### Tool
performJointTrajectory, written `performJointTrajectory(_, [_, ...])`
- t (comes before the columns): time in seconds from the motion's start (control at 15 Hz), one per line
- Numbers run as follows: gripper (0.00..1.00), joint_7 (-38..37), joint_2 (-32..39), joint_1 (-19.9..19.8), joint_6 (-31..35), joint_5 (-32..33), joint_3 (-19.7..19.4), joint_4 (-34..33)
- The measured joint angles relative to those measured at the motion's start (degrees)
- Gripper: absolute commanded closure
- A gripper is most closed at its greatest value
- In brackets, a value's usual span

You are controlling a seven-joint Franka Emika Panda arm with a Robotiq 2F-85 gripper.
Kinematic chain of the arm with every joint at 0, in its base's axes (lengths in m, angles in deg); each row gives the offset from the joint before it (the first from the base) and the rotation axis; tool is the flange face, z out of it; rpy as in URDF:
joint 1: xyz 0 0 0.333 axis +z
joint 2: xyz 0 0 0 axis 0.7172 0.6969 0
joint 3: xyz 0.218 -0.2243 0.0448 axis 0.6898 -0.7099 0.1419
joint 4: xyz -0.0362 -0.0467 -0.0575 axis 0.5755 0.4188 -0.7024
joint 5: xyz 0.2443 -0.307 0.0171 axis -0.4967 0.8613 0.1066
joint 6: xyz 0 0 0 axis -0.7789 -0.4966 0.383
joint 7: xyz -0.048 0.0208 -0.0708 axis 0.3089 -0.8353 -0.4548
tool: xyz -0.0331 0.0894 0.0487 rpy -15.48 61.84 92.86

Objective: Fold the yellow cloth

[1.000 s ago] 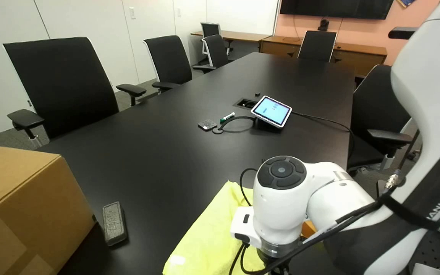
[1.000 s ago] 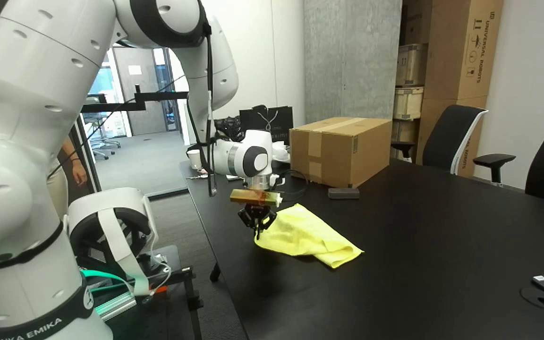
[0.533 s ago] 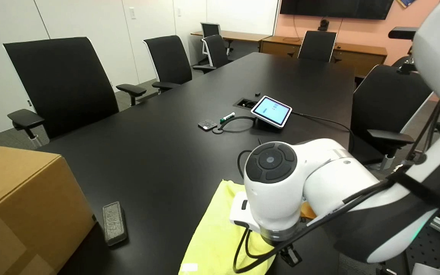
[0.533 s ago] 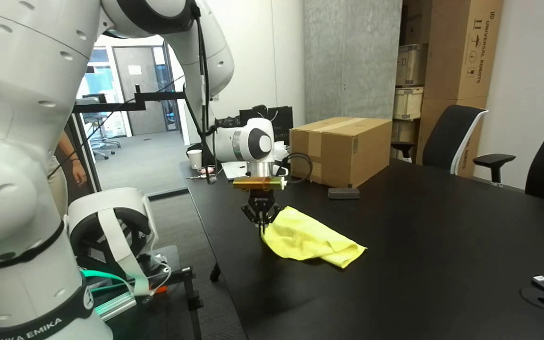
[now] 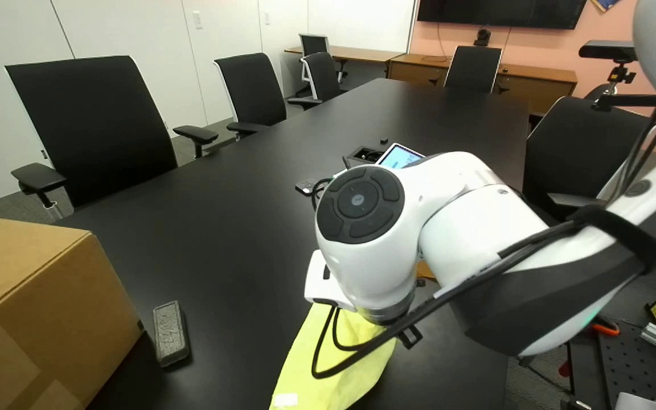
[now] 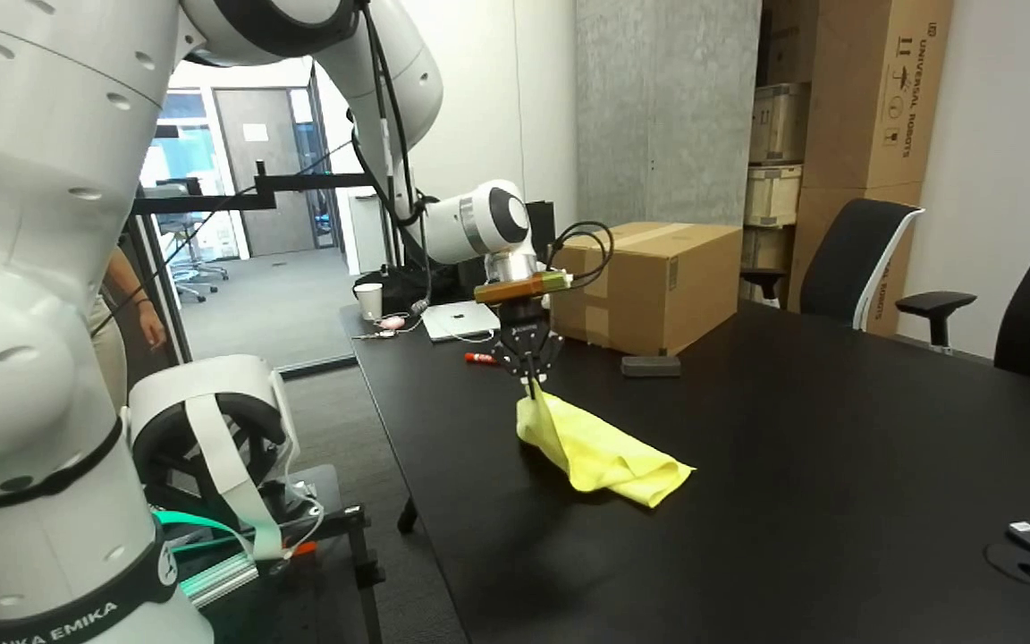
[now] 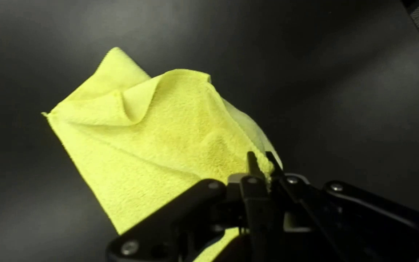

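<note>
The yellow cloth (image 6: 600,447) lies partly on the black table, with its far corner folded over in creases. It also shows in an exterior view (image 5: 328,364) and in the wrist view (image 7: 158,145). My gripper (image 6: 530,386) is shut on an edge of the cloth and holds it raised above the table, so that side hangs down. In the wrist view, the thick hem sits between the two fingertips of the gripper (image 7: 261,158). The rest of the cloth still touches the table. In an exterior view the arm hides the fingertips and part of the cloth.
A cardboard box (image 6: 622,295) and a dark grey eraser (image 6: 651,367) stand behind the cloth. A red marker (image 6: 480,358), a laptop (image 6: 461,320) and a white cup (image 6: 370,302) lie along the table's far side. A tablet (image 5: 397,158) is partly behind the arm.
My gripper has risen from near the table and moved over the cloth, lifting the held edge and pulling it inward. The cloth's far folded corner has shifted only slightly.
</note>
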Motion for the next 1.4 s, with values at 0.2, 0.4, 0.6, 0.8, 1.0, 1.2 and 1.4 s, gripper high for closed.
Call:
performJointTrajectory(0.2, [0.96, 3.1, 2.6, 0.0, -0.5, 3.5, 0.0, -5.0])
performJointTrajectory(0.4, [0.96, 6.5, 6.4, 0.4, -0.5, 6.4, 0.2, -10.2])
performJointTrajectory(0.6, [0.96, 10.0, 10.5, 1.6, -0.5, 8.7, 0.4, -15.4])
performJointTrajectory(0.8, [0.96, 13.7, 14.8, 3.2, -0.5, 11.3, 0.6, -20.7])
performJointTrajectory(1.0, [0.96, 17.4, 18.2, 5.2, -0.5, 14.1, 0.9, -25.1])
performJointTrajectory(1.2, [0.96, 20.6, 20.8, 7.2, -0.5, 16.4, 1.1, -28.4])
performJointTrajectory(1.4, [0.96, 23.9, 22.6, 8.8, -0.5, 18.2, 1.4, -30.7])
